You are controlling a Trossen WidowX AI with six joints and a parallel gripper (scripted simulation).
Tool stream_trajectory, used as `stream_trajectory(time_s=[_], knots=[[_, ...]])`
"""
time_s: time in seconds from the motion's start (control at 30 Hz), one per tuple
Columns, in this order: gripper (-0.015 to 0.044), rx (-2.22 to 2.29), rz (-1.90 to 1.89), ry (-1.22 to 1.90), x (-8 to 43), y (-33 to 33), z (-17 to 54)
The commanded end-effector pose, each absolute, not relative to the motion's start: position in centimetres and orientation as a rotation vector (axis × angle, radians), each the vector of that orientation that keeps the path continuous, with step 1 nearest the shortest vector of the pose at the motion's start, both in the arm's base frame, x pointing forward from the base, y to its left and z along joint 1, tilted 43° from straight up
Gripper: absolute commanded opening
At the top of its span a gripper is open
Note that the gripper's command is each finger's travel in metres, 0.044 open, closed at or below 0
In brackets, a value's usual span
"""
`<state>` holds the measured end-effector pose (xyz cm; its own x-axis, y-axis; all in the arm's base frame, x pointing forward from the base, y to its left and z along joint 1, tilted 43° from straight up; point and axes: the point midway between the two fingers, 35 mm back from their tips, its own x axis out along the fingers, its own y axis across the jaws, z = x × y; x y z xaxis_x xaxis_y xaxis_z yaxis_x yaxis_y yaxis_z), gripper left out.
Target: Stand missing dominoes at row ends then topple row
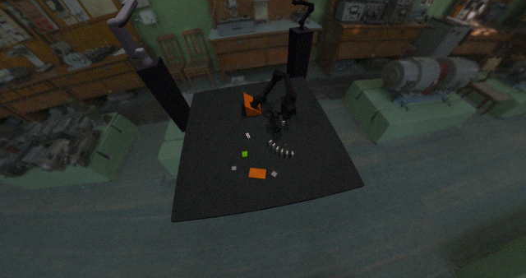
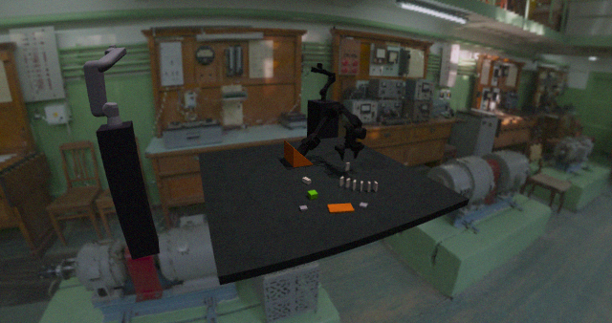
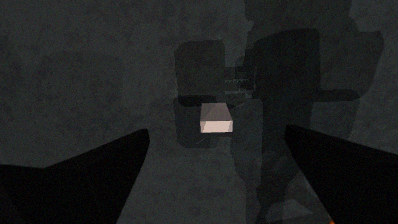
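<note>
A curved row of several white dominoes (image 1: 282,151) (image 2: 354,184) stands upright on the dark table (image 1: 214,196) (image 2: 258,247). A single domino (image 1: 283,122) (image 2: 347,166) (image 3: 216,126) stands upright apart from the row, on the arm's side. My gripper (image 2: 348,156) (image 3: 215,133) is open and empty, pointing down above this single domino. In the wrist view the domino lies between the two fingertips, touching neither. A small white block with dark marks (image 1: 247,136) (image 2: 306,180) lies on the table, away from the row; it is too small to identify surely.
An orange wedge (image 1: 251,107) (image 2: 295,156) stands near the arm's base. A green cube (image 1: 244,154) (image 2: 312,194), a flat orange plate (image 1: 257,173) (image 2: 340,208) and two small pale pieces (image 1: 233,168) (image 1: 274,173) lie beyond the white block and the row.
</note>
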<state>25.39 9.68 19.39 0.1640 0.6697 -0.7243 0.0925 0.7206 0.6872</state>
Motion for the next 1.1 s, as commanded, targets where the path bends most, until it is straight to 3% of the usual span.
stream_trajectory(time_s=[0.0,0.57,0.97,1.07], knots=[[0.0440,0.700,0.461,1.381,25.3,11.6,17.2],[0.0440,0.702,0.462,1.381,25.6,12.9,15.8],[0.0125,0.702,0.462,1.381,25.6,12.9,15.8],[0.0107,0.702,0.462,1.381,25.6,12.9,15.8]])
